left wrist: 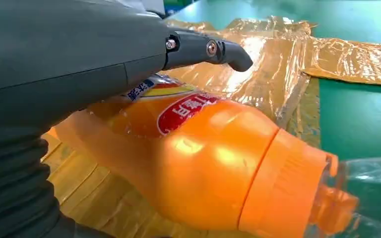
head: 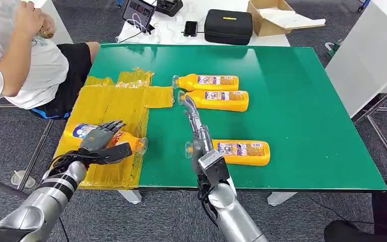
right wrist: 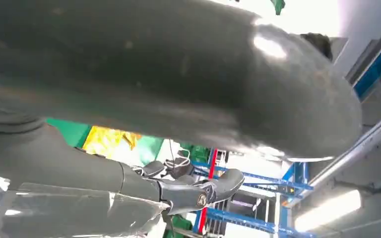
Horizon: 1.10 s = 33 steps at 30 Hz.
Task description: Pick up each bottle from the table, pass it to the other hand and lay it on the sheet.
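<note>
I have the green counter (head: 302,126) in front of me, with the crumpled yellow sheet (head: 106,101) spread over its left end. My left hand (head: 103,141) is down on that sheet with a bottle (head: 83,131) under its palm, thumb along one side and fingers draped over the body. From the left wrist view the bottle looks to be lying on its side on the film, so I judge this to be the laying-down step. To finish it well I would spread the fingers fully and lift straight up, because a round bottle on slick, wrinkled film could roll toward the sheet's edge if I drag it.

My right hand (head: 194,118) hangs over the counter with its fingers stretched out straight and nothing in them, between the three waiting bottles. Two of them lie side by side, the far bottle (head: 206,80) and the middle bottle (head: 215,99); the near bottle (head: 242,151) lies just beside my right wrist.

All four are capped and have orange plastic bodies, so I expect them to be slippery.
</note>
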### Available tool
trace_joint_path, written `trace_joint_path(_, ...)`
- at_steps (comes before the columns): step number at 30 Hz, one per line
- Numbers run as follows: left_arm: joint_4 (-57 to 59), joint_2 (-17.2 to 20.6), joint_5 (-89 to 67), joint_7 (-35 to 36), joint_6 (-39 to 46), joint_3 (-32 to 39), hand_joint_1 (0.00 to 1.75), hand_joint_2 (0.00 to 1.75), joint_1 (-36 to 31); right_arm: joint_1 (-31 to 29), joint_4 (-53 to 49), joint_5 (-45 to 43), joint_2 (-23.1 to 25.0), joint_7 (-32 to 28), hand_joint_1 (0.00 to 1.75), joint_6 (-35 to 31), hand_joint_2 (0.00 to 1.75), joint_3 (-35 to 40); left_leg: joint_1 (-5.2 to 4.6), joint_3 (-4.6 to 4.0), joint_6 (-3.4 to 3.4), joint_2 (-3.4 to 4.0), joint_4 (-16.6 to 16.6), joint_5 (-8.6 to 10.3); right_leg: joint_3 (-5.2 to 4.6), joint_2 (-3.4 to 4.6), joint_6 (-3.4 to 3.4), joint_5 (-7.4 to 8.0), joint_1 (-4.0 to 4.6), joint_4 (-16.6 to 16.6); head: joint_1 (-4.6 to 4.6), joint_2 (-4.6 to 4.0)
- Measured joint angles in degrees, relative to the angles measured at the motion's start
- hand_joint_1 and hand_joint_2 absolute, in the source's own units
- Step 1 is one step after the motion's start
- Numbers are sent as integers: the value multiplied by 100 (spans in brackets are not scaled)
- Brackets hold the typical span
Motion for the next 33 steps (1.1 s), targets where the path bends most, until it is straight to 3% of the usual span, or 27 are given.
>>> trace_joint_path(15, -11, 15, 219, -114, -250, 9, 0, 0, -15, -52, 247, -9, 53, 0, 0, 61, 0, -15, 0, 10, -1, -13, 0, 11, 15, -15, 1, 2, -1, 0, 0, 0)
trace_joint_path(19, -46, 33, 598, -304, -740, 31, 0, 0, -59, -55, 296, -11, 59, 0, 0, 72, 0, -22, 0, 10, -1, -21, 0, 11, 16, -21, 1, 2, -1, 0, 0, 0)
trace_joint_path(20, -112, 42, 880, -328, -983, 44, 0, 175, -57, -57, 311, -4, 66, 0, 0, 72, 0, -24, 0, 10, -1, -24, 0, 11, 17, -24, 1, 2, -1, 0, 0, 0)
trace_joint_path(21, -206, 46, 1180, -330, -1156, 53, 0, 175, -26, -61, 322, 29, 66, 7, 0, 57, 175, -26, 0, 10, -1, -25, 0, 11, 18, -24, 1, 2, -1, 0, 0, 0)
trace_joint_path(24, -744, 22, 2766, -343, -1369, 112, 0, 175, 295, -119, 398, 508, 57, 313, 0, -204, 175, -22, -1, 8, -1, -19, 0, 12, 9, -21, 2, 4, -2, 0, 2, 2)
trace_joint_path(29, -2016, -408, 5404, -357, -144, 738, 0, 175, 837, -494, 918, 2101, -174, 1664, 0, -800, 175, 9, -7, -4, 0, -8, 3, 12, -3, -20, 5, 9, -8, -1, 2, 0)
trace_joint_path(33, -2967, -693, 5981, -359, 502, 1465, 0, 175, 1077, -915, 1446, 2894, -582, 2608, 0, -482, 175, 2, -6, -5, 0, -6, 3, 12, -4, -20, 6, 10, -7, -1, 2, 0)
